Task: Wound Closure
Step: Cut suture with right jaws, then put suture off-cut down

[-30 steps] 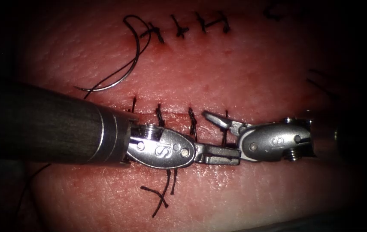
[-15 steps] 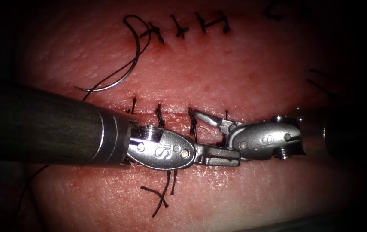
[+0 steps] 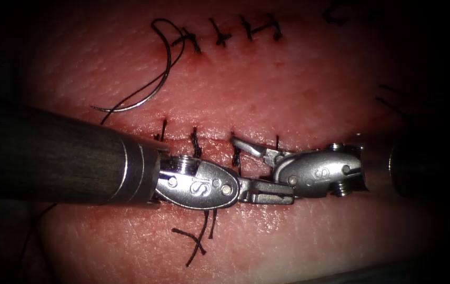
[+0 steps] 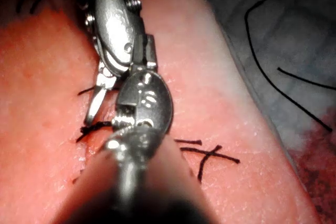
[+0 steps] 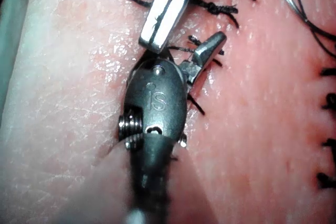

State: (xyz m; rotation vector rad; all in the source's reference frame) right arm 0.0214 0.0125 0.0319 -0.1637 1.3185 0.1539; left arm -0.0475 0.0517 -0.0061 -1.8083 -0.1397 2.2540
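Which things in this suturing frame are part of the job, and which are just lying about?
In use: left tool, jaws shut, holding nothing visible; right tool, jaws open, empty; cut with its stitches.

Lying idle: needle, free on the tissue above the cut, thread attached; cut thread ends.

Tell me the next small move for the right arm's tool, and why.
Probably close the right pincer gently on the stitch thread: its jaws stand open about that stitch at the cut. The left pincer is shut beside it, seemingly holding nothing. The needle lies free on the tissue above the cut, to the left, not in it.
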